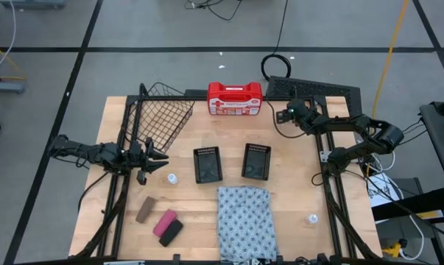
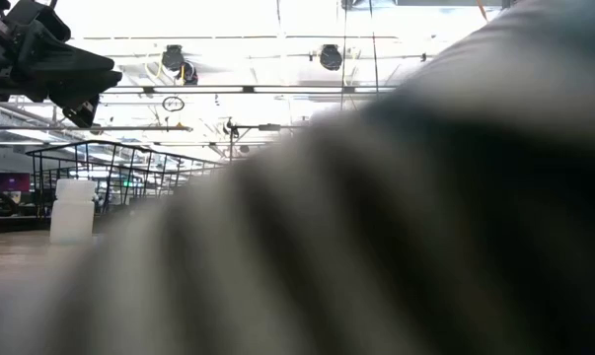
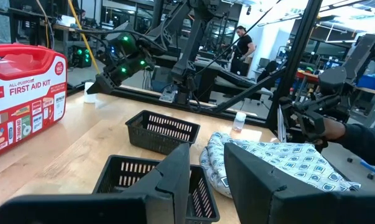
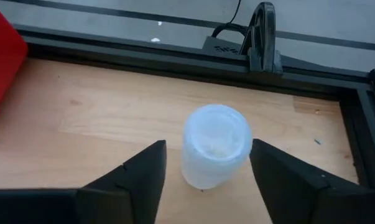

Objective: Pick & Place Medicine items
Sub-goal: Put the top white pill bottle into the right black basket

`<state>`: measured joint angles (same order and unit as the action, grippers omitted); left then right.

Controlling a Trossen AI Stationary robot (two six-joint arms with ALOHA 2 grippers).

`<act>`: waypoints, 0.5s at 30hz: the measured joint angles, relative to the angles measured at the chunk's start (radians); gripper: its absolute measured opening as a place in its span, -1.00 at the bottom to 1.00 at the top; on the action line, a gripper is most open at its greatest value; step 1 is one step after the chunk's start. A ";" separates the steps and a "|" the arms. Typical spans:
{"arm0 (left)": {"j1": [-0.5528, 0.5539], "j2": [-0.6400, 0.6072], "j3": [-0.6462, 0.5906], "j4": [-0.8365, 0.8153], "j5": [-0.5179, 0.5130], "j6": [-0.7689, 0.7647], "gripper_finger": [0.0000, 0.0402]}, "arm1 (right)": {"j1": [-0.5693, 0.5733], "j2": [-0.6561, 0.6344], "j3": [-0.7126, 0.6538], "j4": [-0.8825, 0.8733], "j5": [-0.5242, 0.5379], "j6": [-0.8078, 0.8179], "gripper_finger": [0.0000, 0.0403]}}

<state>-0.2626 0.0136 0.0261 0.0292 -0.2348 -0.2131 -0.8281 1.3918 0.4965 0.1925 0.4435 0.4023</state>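
Grasp step here: right end effector point(image 4: 203, 180) sits low at the table's point(image 1: 295, 191) far right, fingers wide around an upright bottle point(image 4: 214, 145) but not touching yet, so next it needs to squeeze and lift, while left end effector point(image 1: 157, 157) waits half-closed, empty.

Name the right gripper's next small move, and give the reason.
Probably finish closing. The right gripper sits at the table's far right, near the red case, with a small whitish bottle standing upright between its fingers, gaps showing on both sides. Nothing is gripped yet.
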 joint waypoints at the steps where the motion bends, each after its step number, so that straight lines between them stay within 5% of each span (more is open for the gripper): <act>1: 0.000 0.000 0.000 0.000 0.000 0.000 -0.46 | 0.000 0.000 0.000 -0.005 0.000 0.000 0.03; 15: 0.000 0.000 0.000 0.000 0.000 0.000 -0.46 | 0.000 0.000 0.000 -0.024 -0.004 -0.036 -0.42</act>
<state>-0.2626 0.0139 0.0261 0.0289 -0.2345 -0.2131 -0.8279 1.3914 0.4961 0.1680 0.4396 0.3660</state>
